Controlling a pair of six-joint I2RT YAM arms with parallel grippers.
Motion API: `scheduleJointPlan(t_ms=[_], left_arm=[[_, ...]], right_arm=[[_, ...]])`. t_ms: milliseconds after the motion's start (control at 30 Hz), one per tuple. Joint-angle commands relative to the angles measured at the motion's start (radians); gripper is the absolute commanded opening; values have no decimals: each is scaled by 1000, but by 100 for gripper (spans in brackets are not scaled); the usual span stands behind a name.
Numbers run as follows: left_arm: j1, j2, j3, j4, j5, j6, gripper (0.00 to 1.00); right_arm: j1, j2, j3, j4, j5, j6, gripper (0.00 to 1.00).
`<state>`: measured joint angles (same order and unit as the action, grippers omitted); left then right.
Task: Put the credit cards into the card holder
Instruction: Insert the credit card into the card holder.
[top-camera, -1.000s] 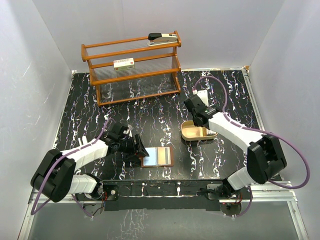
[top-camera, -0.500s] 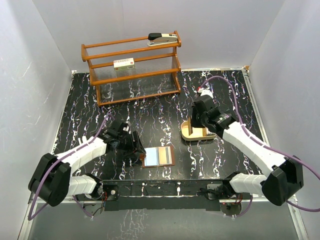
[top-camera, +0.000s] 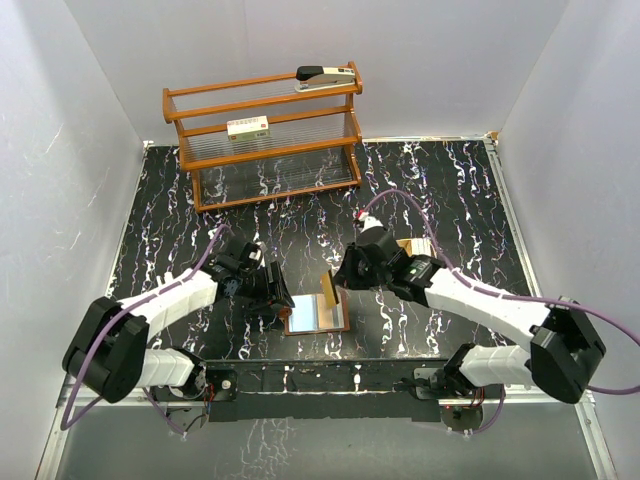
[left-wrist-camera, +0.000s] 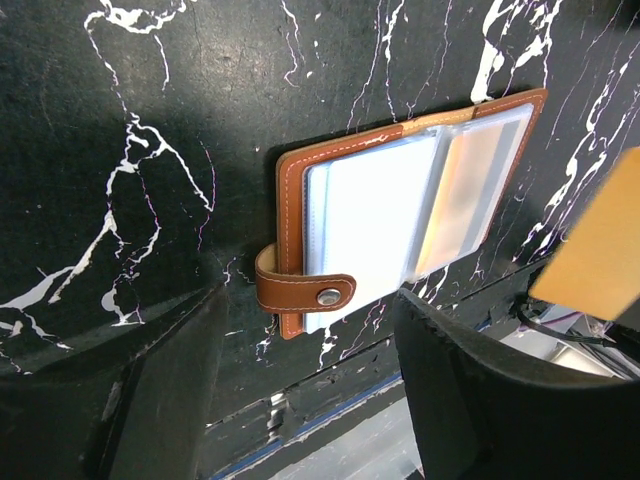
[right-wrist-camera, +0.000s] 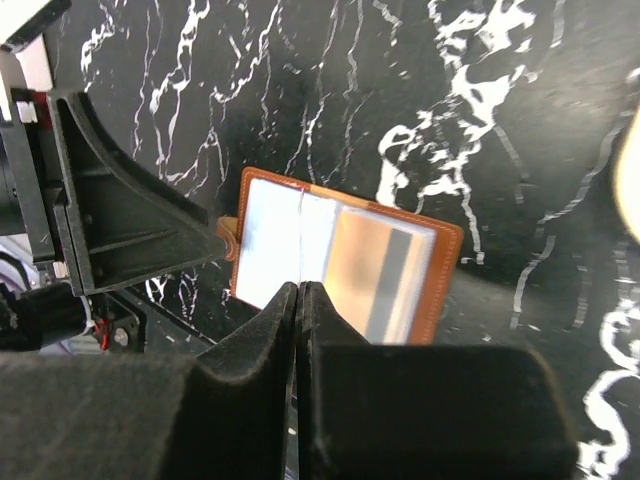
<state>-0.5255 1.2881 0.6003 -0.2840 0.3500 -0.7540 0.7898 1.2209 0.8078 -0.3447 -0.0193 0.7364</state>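
Your right claw (top-camera: 337, 279) has swung over the open wallet (top-camera: 316, 314), pinched shut on a tan card (top-camera: 327, 285) angled for insertion; your left claw (top-camera: 272, 293), spread and empty, waits at its snap edge, seemingly to steady it.

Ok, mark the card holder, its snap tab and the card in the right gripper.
card holder (left-wrist-camera: 290, 220), left wrist view, on its brown leather edge.
snap tab (left-wrist-camera: 292, 292), left wrist view, on the strap left of the stud.
card (top-camera: 328, 284), top view, on its tan face.

card holder (left-wrist-camera: 400, 215) open | end effector (left-wrist-camera: 308, 335) spread | tan card (left-wrist-camera: 600, 240) at right
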Motion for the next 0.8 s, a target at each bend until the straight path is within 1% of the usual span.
scheduleJointPlan(t_ms=[0, 300, 467, 767], left_arm=[[1, 13, 4, 3, 28, 24, 66], [1, 52, -14, 50, 50, 11, 65], [1, 68, -10, 38, 33, 10, 62], [1, 74, -28, 42, 28, 2, 57]], right_arm=[[41, 49, -51, 223, -49, 82, 0], [57, 102, -131, 329, -83, 106, 0], [57, 125, -162, 368, -105, 110, 0], [57, 145, -190, 383, -80, 111, 0]])
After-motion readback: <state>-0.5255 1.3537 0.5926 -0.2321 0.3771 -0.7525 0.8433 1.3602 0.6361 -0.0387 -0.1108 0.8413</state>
